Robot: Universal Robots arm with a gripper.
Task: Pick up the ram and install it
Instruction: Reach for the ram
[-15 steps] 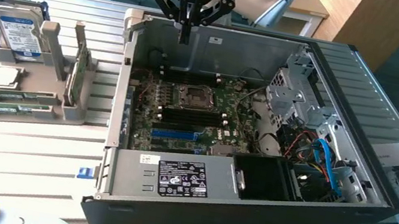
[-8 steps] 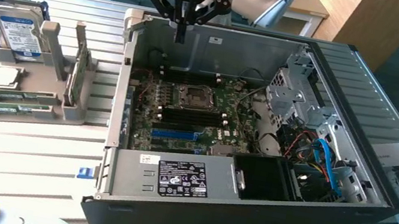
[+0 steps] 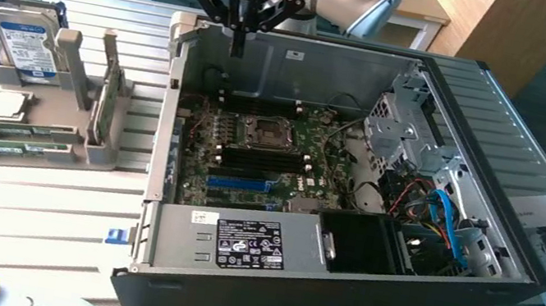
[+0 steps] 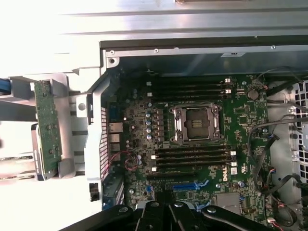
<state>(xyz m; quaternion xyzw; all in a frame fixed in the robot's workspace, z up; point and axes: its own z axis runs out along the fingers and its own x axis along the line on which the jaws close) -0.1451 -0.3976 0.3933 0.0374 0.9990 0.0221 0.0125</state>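
On the exterior view's left, a grey stand [image 3: 33, 131] sits on the worktop [image 3: 42, 206]. It holds a hard drive [image 3: 23, 36], a small square chip [image 3: 4, 105] and some flat green sticks [image 3: 19, 134]. The ram [image 3: 103, 91] stands up on its thin edge in a slot of that stand, just beside the open computer case [image 3: 336, 305]. Nothing is touching the ram.

The gripper [image 3: 235, 47] hangs over the green board in the case, apart from the ram. Its fingers look pressed together, with nothing between them. Below it, the green board [image 4: 144, 125] has long black slots [image 4: 192, 156] that look empty.

The step in hand seems to be the pick-up. To do it well, the gripper should open only a little, line up with the ram's long side, pinch near the middle of the top edge, and lift straight up so it does not tilt.
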